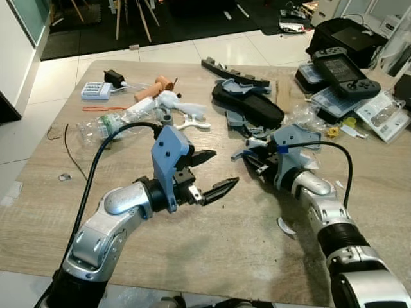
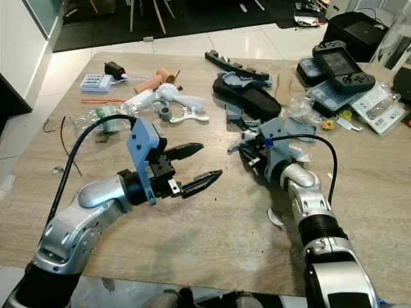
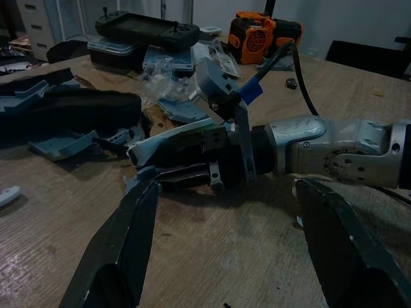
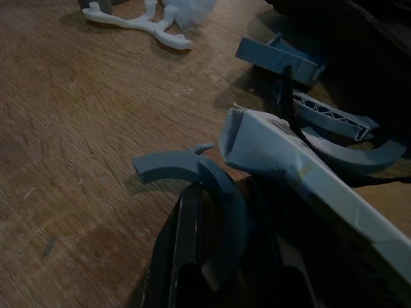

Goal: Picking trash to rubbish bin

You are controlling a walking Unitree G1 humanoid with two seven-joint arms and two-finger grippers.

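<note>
left end effector point(image 1: 207, 172) hovers over the counter point(image 1: 192, 250), fingers spread wide; right end effector point(image 1: 252, 156) reaches forward low, fingers closed on a grey-blue plastic piece point(image 4: 282, 154).

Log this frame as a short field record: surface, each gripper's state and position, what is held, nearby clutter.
surface: wooden table
left gripper: jaws open, empty, above bare wood mid-table
right gripper: jaws closed on grey-blue plastic pieces beside the black case
clutter: white plastic bracket, clear plastic bag, handheld game console
rubbish bin: cannot tell where it is
</note>
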